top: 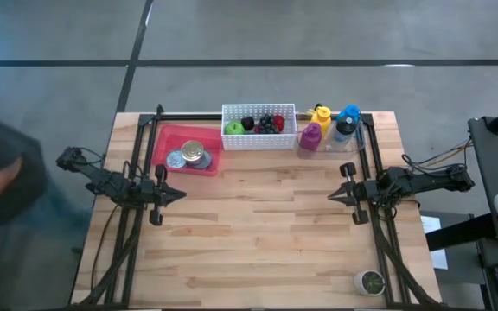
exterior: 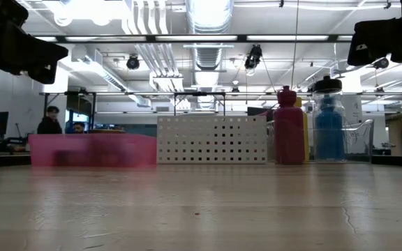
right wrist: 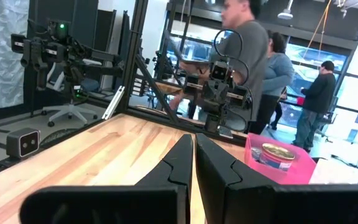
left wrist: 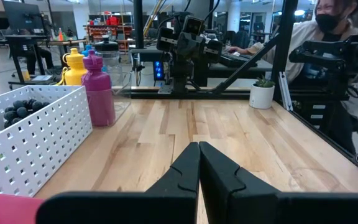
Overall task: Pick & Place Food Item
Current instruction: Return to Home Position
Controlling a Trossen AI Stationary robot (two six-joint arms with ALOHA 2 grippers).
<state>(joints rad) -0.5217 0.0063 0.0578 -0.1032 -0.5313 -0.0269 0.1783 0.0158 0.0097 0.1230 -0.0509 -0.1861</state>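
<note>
Your left pincer [top: 178,195] sat well above the left side of the worktop [top: 258,242], its fingers pressed together and holding nothing, and its tip pointed across toward the other arm. Your right pincer [top: 332,197] mirrored it on the right side, also pressed together and empty, so the two faced each other across bare wood.

The food was already put away. The green apple [top: 233,128] and the black grapes [top: 266,123] lay in the white bin [top: 259,142] at the far edge, with a red fruit beside them. The purple bottle [top: 310,136] stood in the transparent bin [exterior: 360,143], just right of the white one, with a yellow bottle [top: 321,114] and a blue bottle [top: 346,123].

The white bin's long axis ran side to side. It lay beyond both pincers, about midway between them, so neither arm was clearly nearer. The pink tray [top: 169,136] of cans [top: 195,154] was closest to your left arm.

Judging by this, nothing was left to carry. Going home looked like a pull-back away from the bins, with no object in either arm's way.
</note>
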